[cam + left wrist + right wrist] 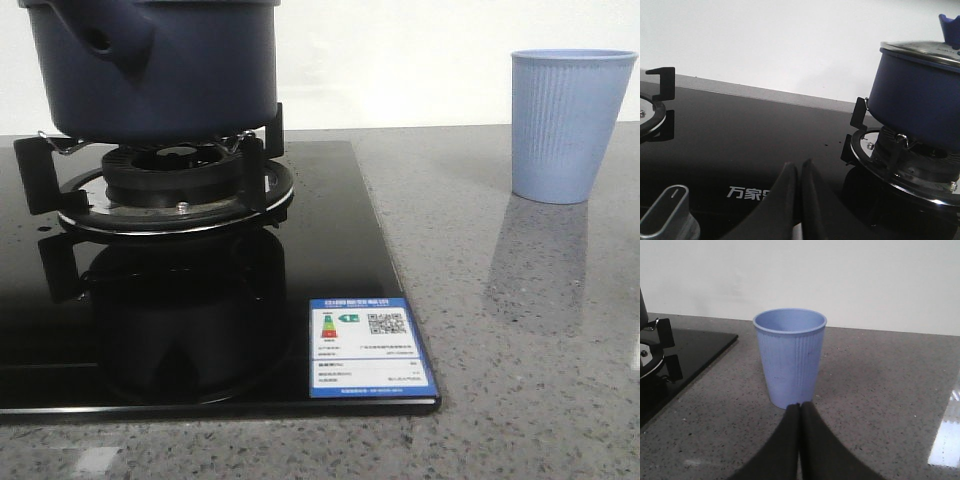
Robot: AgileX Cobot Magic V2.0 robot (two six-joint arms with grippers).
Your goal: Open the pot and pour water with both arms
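Dark navy, matte and straight-sided: the pot (150, 70), seated on the black burner grate (150, 175) of the glossy black glass cooktop (330, 260), stubby handle socket (112, 35) with a hole facing forward. Metal-rimmed lid (920, 52) still on, blue knob (950, 22) above. Ahead of the left tool (800, 172) and off to one side, well apart. Left tool fingers (785, 195) black, smooth and tapered, pressed together, pinching nothing, low over the glass near a silver control knob (665, 212). Right tool (800, 410) likewise pressed together, empty, tips just in front of the light blue ribbed cup (790, 357), upright and round-mouthed on the speckled grey stone desk (880, 390). Blue-and-white energy label (368, 347) stuck at the cooktop corner.
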